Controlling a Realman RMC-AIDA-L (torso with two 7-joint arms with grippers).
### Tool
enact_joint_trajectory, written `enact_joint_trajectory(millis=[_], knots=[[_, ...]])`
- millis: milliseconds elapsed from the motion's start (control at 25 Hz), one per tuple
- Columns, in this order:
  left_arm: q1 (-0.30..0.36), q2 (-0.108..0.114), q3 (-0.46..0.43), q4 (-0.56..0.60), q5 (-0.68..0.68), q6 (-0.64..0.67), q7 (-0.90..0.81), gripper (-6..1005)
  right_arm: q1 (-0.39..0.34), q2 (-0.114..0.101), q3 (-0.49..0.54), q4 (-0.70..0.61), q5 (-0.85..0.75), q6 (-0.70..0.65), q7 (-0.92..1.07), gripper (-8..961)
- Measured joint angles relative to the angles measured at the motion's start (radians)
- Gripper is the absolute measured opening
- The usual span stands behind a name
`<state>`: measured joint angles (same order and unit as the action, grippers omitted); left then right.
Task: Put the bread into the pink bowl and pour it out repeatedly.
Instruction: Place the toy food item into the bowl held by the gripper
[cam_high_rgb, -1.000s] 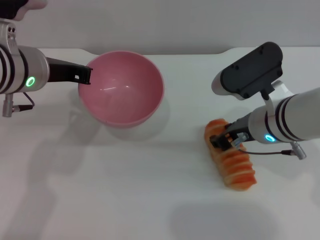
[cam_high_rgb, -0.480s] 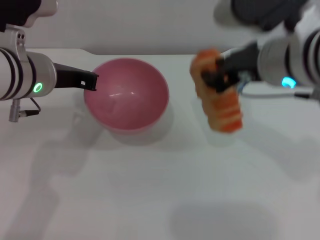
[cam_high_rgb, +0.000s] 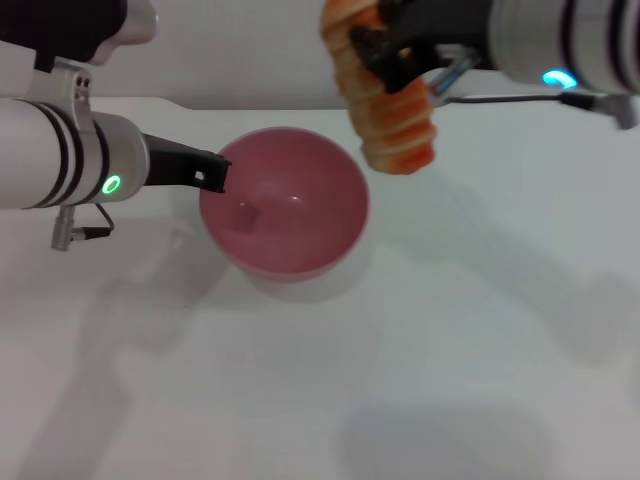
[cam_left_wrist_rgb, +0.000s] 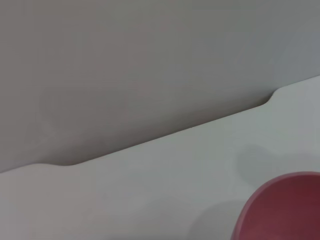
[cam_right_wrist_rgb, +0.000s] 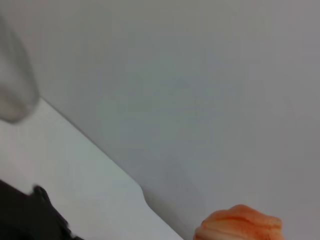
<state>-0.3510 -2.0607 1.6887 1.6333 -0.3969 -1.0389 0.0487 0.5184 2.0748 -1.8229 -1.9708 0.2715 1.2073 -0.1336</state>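
Observation:
The pink bowl (cam_high_rgb: 290, 210) sits on the white table left of centre, empty. My left gripper (cam_high_rgb: 212, 173) is shut on the bowl's left rim. My right gripper (cam_high_rgb: 385, 50) is shut on the bread (cam_high_rgb: 385, 100), an orange-brown loaf with pale stripes, and holds it in the air above the bowl's far right rim, hanging end down. The bowl's edge also shows in the left wrist view (cam_left_wrist_rgb: 285, 207). One end of the bread shows in the right wrist view (cam_right_wrist_rgb: 240, 225).
The white table (cam_high_rgb: 450, 340) spreads out in front of and to the right of the bowl. Its far edge meets a grey wall (cam_high_rgb: 240, 50). The left arm (cam_high_rgb: 60, 165) reaches in from the left, the right arm (cam_high_rgb: 560, 40) from the top right.
My right gripper has lifted the bread off the table and carried it left and up to above the bowl. The bowl, held by the left gripper, has shifted right.

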Motion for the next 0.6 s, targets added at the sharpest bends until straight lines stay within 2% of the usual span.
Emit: enact_joint_trajectory(millis=[280,600], knots=[[-0.004,-0.001,0.004,0.012,-0.012,0.005,-0.002,30,0.008,0.003,-0.068,0.15,0.008,-0.145,0.0,235],[-0.008,-0.001,0.004,0.013,-0.013,0.007,0.001,30,-0.013,0.005,-0.105,0.159,0.011,-0.202,0.01,209]])
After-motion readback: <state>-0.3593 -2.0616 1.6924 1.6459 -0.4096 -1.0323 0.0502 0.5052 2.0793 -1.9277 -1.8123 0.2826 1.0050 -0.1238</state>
